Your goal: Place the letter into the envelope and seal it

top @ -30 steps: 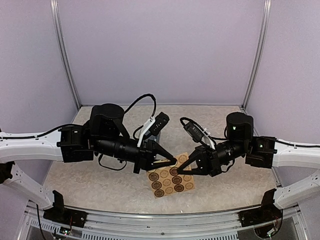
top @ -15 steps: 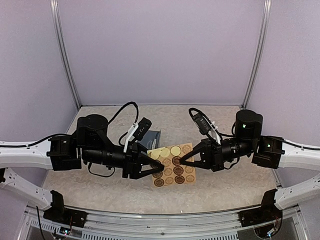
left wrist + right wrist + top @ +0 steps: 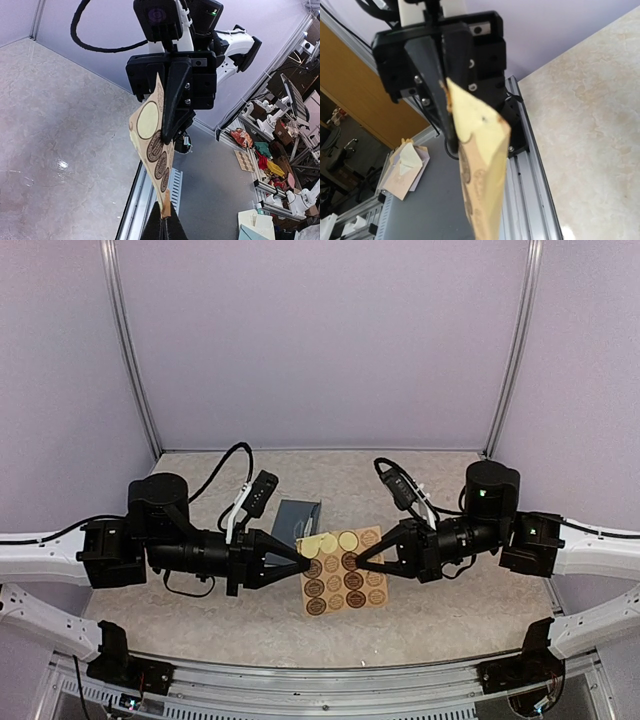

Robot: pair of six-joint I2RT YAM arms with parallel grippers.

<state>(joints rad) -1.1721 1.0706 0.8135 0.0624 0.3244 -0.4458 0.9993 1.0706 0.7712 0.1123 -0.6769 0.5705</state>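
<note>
- Left claw (image 3: 300, 561), reaching in from the left of the top view, is clamped on the left edge of a tan rectangular paper sheet of round brown stickers (image 3: 345, 585)
- Seen from its own wrist camera, the left claw (image 3: 163, 226) sits at the bottom centre of the frame, its two dark fingers pressed together on the lower corner of the sticker sheet (image 3: 156, 145)
- Right claw (image 3: 358, 566) comes in from the right of the top view, and its tips are closed on the sheet's middle, near the upper right part
- In the left wrist view the right claw (image 3: 172, 102) fills the upper centre, with a dark finger lying across the sheet's far end
- The sheet hangs between the two claws, lifted off the beige speckled table (image 3: 200, 620) and twisted
- From the right wrist camera the sticker sheet (image 3: 481, 165) shows almost edge-on, running from the bottom centre up to the left claw (image 3: 439, 80)
- Three pale blank circles (image 3: 333, 541) sit along the sheet's top row, and the other rows hold brown stickers
- A flat slate-blue paper envelope (image 3: 296, 514) lies on the table just above and left of the sheet, near the frame's centre, touched by neither claw
- How its flap lies cannot be made out
</note>
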